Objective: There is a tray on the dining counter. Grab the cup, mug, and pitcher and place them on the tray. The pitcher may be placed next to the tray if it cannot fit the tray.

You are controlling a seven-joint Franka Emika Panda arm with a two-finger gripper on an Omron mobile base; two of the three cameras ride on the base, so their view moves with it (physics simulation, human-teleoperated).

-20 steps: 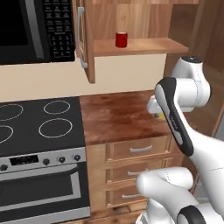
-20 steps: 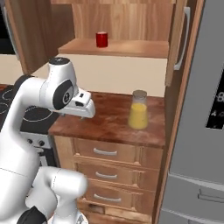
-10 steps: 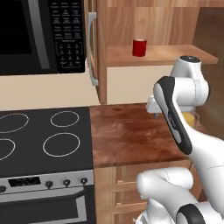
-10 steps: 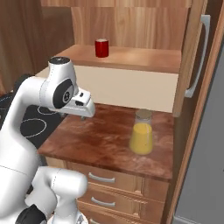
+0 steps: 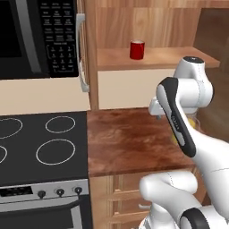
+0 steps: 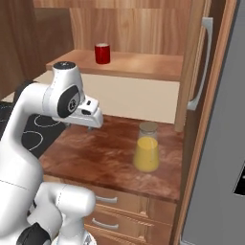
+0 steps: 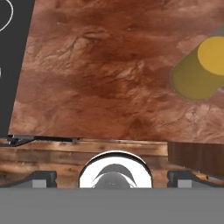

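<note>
**Right base view: pitcher stands to the side of the open hand**

Right base view shows the hand [image 6: 90, 125] hanging above the narrow reddish-brown wooden worktop [image 6: 95, 158], next to the black stovetop [image 5: 40, 147]. Its fingers are spread wide and they grasp nothing. The clear glass pitcher with the yellow-orange lower body [image 6: 146, 147] stands upright on this worktop, to the right of the hand and lower than it, near but apart. In the hand view it appears at the upper right, looked at from above [image 7: 199, 70]. I judge that the hand must travel sideways to the right and go down, then close around the vertical body. The small red cylindrical mug [image 6: 102, 53] stands on the wooden shelf [image 6: 143, 64] above and behind the hand, well apart.
</note>
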